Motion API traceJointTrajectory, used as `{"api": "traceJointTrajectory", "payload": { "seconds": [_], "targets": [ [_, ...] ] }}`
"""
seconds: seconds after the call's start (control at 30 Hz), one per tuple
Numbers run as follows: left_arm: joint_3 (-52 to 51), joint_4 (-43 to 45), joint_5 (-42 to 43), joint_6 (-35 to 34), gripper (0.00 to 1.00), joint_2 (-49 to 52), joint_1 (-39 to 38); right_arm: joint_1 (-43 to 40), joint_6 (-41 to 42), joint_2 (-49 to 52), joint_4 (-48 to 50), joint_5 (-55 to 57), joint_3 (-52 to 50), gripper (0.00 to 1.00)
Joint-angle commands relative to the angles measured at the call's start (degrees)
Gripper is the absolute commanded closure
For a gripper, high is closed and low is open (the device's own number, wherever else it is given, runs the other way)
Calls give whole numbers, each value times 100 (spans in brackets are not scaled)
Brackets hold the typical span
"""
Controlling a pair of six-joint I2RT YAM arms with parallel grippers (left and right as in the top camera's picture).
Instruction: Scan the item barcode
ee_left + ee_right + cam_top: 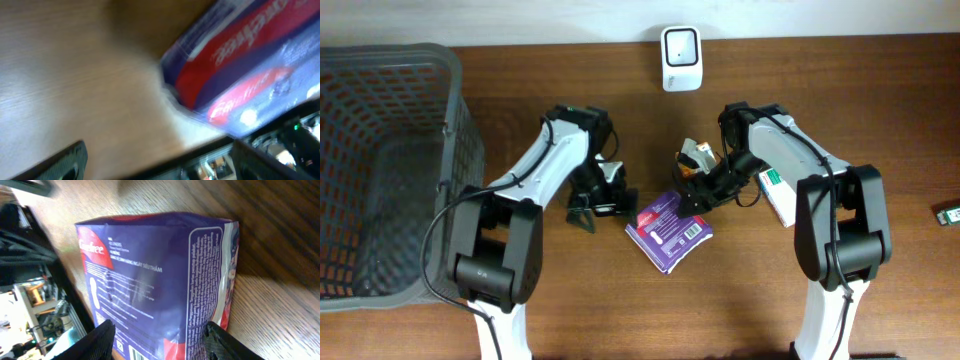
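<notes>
- On the counter, between the two arms, a purple package lies flat with a white printed patch facing up.
- Left end effector sits just left of the package, its jaws spread wide over bare wood.
- Right end effector straddles one end of the package, a finger on each side; I cannot tell whether they press on it.
- White scanner stands at the far edge, well apart from the package.
</notes>
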Motion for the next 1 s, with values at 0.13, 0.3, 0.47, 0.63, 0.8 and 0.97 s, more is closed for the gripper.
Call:
{"api": "traceJointTrajectory", "payload": {
  "seconds": [0.13, 0.3, 0.47, 0.63, 0.8, 0.97],
  "targets": [
    [-1034, 2295, 1379, -520, 17, 271, -431, 0, 39, -55, -271, -334, 7, 42],
    [-1034, 2439, 1032, -673, 86, 273, 37, -538, 37, -55, -1438, 170, 907, 41],
    [-1034, 1921, 1626, -313, 100, 273, 570, -595, 378, -52, -796, 422, 590, 3],
    [-988, 1534, 4750, 1622, 100, 273, 568, -595, 927, -52, -267, 42, 284, 1],
    [-883, 1338, 5200, 2103, 100, 271, 586, -968, 922, -52, -350, -2317, 286, 1],
    [-885, 2398, 5565, 2094, 99, 273, 584, -957, 925, -52, -1187, -3770, 286, 1]
  ]
}}
